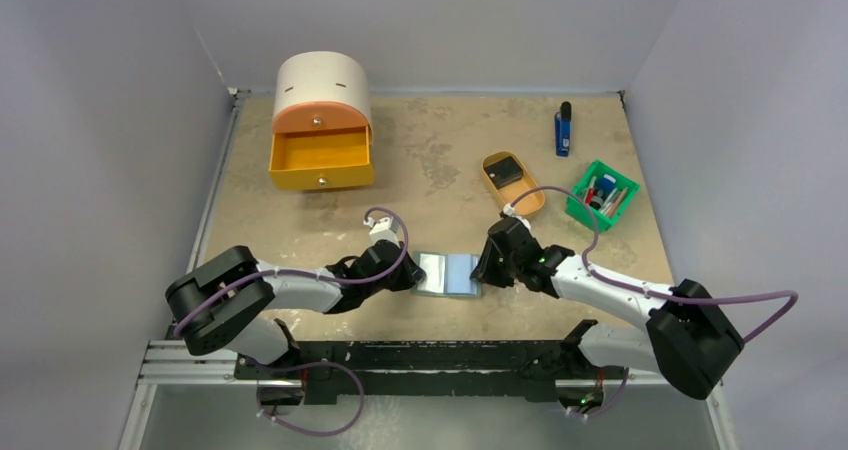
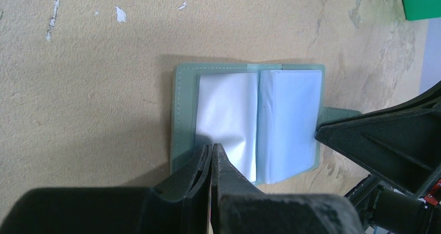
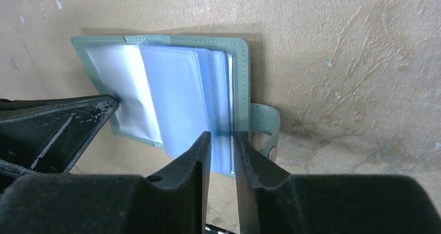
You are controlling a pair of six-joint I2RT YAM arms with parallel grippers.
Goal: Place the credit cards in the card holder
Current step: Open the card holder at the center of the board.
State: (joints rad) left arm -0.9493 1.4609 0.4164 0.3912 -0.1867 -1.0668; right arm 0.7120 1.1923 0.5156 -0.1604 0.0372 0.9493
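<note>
The grey-green card holder (image 1: 447, 273) lies open on the table between both arms, its pale blue-grey pockets (image 2: 288, 114) facing up. My left gripper (image 1: 410, 273) is shut, its tips (image 2: 212, 146) pressing on the white left-hand pocket, with nothing between them. On the other side, my right gripper (image 3: 222, 138) straddles the stack of right-hand pockets (image 3: 221, 93) and the cover edge, closed on them. The snap tab (image 3: 265, 125) sticks out just right of it. A black credit card (image 1: 507, 171) lies in the tan tray, far from both grippers.
The tan oval tray (image 1: 525, 198) sits behind the right arm. Right of it stands a green bin (image 1: 601, 195) of pens. A blue-and-black stick (image 1: 564, 130) lies at the back. A white and orange drawer unit (image 1: 320, 100) with its yellow drawer (image 1: 320, 160) pulled out stands back left.
</note>
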